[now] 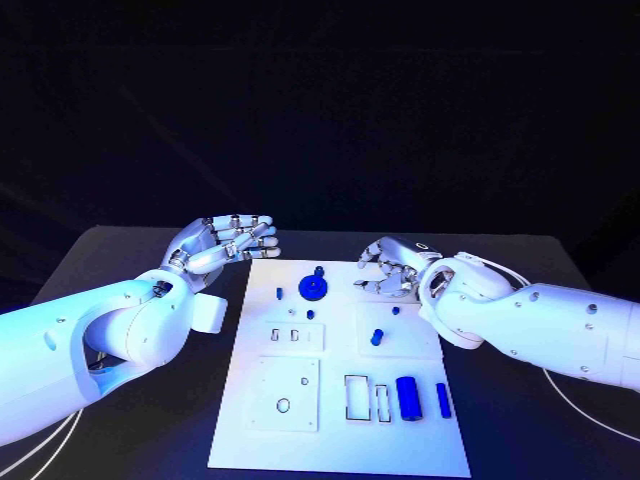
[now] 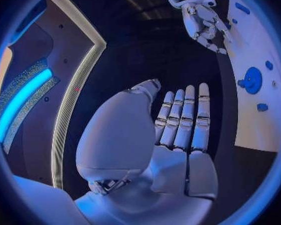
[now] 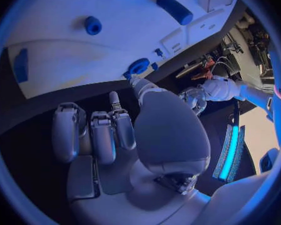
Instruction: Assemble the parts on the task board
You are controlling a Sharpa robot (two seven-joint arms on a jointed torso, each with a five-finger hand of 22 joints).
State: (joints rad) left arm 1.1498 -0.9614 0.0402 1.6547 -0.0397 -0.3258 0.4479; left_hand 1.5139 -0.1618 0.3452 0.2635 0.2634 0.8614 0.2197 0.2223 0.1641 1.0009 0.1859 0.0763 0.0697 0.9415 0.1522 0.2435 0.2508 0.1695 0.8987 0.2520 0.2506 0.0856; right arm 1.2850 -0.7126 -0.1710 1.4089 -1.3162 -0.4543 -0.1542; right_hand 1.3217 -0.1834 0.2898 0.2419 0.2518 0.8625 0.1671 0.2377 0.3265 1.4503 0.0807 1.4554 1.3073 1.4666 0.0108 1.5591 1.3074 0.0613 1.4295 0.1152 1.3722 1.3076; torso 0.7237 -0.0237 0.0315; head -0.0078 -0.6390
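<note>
The left hand (image 1: 222,243) hovers off the task board's (image 1: 342,420) far left corner, fingers straight and together, grasping nothing. Between the hands lies a round blue part (image 1: 313,288). The right hand (image 1: 391,268), fingers curled, empty, hangs over the board's far right corner.

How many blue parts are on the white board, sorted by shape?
Round blue disc: 1
Large blue cylinder: 1
Slim blue bar: 1
Small blue pieces: 4
Total: 7
</note>
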